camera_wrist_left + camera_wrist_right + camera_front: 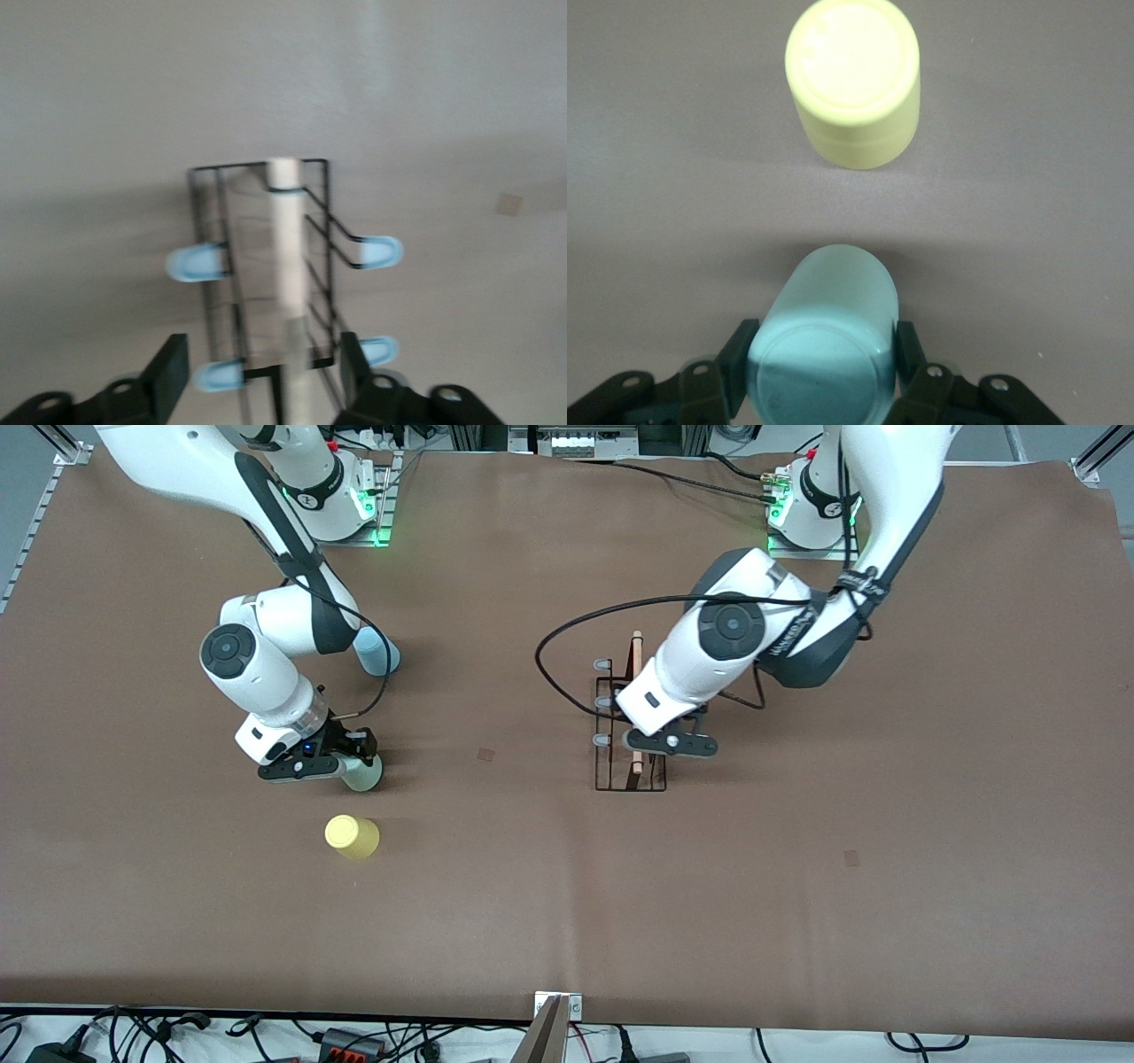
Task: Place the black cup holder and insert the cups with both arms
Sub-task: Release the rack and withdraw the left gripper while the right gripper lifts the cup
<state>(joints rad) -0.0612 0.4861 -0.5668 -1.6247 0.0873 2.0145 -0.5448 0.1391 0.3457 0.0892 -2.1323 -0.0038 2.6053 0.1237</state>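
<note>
We see the black wire cup holder (630, 726) standing cupless under the left tool (666, 744), fingers apart; the right tool (341, 764) clamps the pale green cup (362, 772).

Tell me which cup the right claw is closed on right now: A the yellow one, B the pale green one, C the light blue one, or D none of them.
B: the right claw has its fingers against both sides of the pale green cup, while the yellow cup stands free nearer the front camera and the light blue cup sits farther away.
</note>
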